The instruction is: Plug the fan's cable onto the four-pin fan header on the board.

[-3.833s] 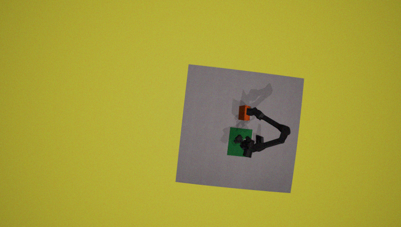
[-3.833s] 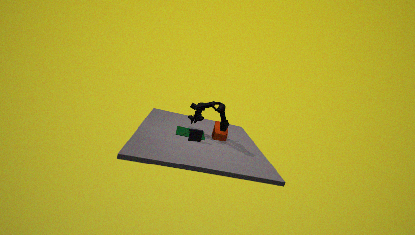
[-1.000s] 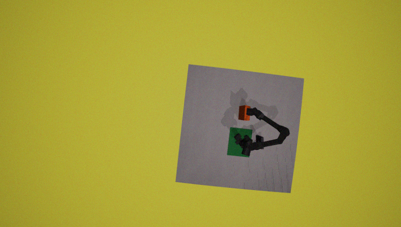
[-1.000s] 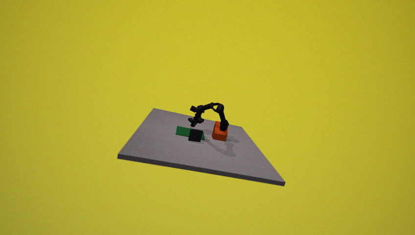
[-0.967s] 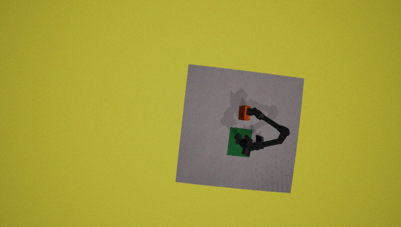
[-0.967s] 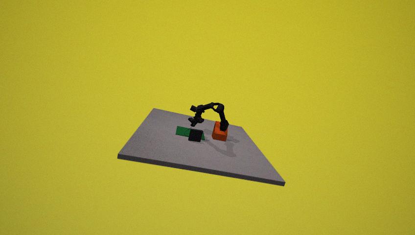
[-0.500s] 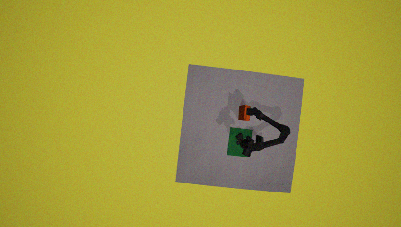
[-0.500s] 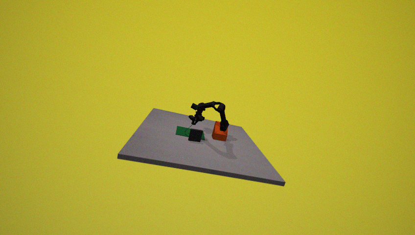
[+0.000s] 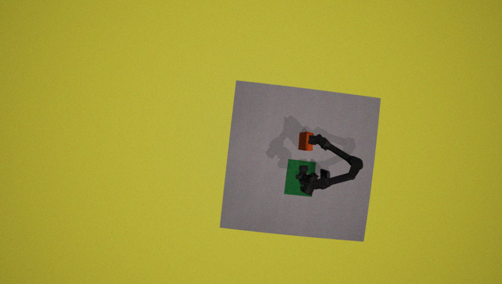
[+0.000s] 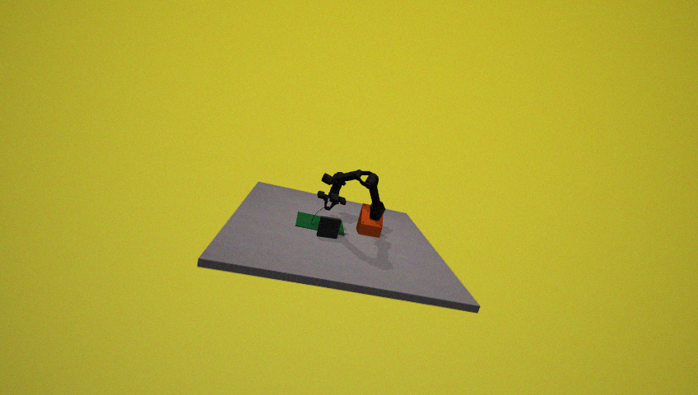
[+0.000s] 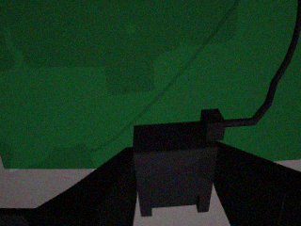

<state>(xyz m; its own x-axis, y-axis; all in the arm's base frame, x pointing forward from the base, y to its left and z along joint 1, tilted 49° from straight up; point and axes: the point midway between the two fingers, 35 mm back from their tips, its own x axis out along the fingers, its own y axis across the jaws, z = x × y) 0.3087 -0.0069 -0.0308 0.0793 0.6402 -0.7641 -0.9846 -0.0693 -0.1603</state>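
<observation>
My gripper (image 10: 328, 208) (image 11: 171, 154) is shut on the dark fan plug (image 11: 175, 181), with a finger on either side. The plug shows two short legs at its lower edge and a small block at its upper right, where the black cable (image 11: 278, 75) (image 10: 315, 213) leaves and curves away. Gripper and plug hang above the green board (image 9: 290, 176) (image 10: 304, 220) (image 11: 188, 94), apart from it. The black square fan (image 9: 325, 173) (image 10: 328, 228) stands beside the board. I cannot make out the four-pin header in any view. The arm hides part of the board in the top view.
The arm rises from an orange base block (image 9: 302, 141) (image 10: 369, 226) and arches over to the board. The grey table (image 9: 253, 203) (image 10: 294, 262) (image 11: 38, 188) bears everything. Arm shadows fall across the table and board.
</observation>
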